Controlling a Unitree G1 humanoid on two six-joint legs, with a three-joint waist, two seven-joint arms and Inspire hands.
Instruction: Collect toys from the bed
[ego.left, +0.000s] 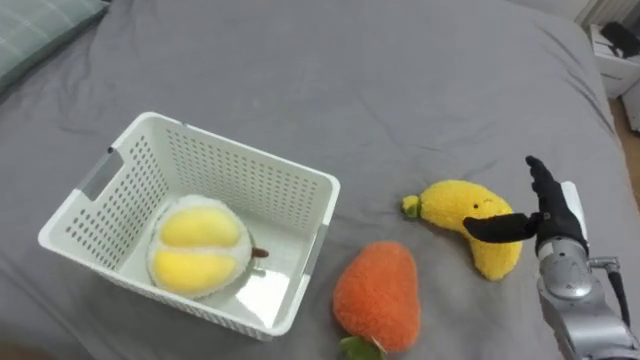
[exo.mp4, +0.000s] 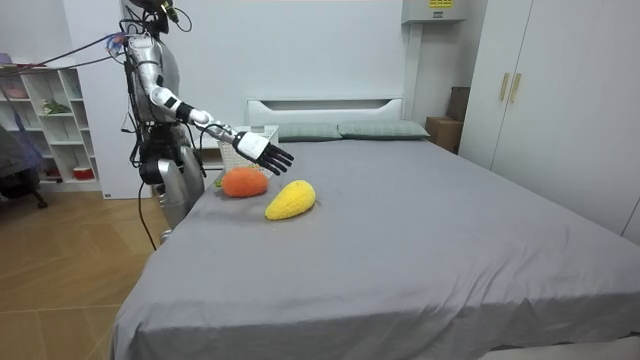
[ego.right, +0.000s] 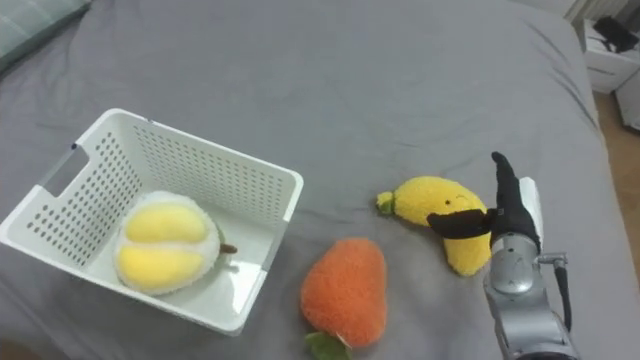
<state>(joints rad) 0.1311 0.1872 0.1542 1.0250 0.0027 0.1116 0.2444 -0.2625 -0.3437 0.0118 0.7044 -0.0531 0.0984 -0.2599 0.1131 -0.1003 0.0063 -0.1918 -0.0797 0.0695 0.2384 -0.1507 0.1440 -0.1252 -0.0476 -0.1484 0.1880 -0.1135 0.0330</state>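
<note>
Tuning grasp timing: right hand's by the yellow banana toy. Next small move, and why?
Probably lower the right hand and curl its fingers round the banana toy. The hand is open and holds nothing, with its thumb across the toy, which lies on the bed outside the white basket. The basket holds one plush fruit so far.

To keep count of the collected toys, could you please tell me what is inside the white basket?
One plush durian half lies in the white basket, yellow segments up. Anything beneath the toy is covered.
</note>
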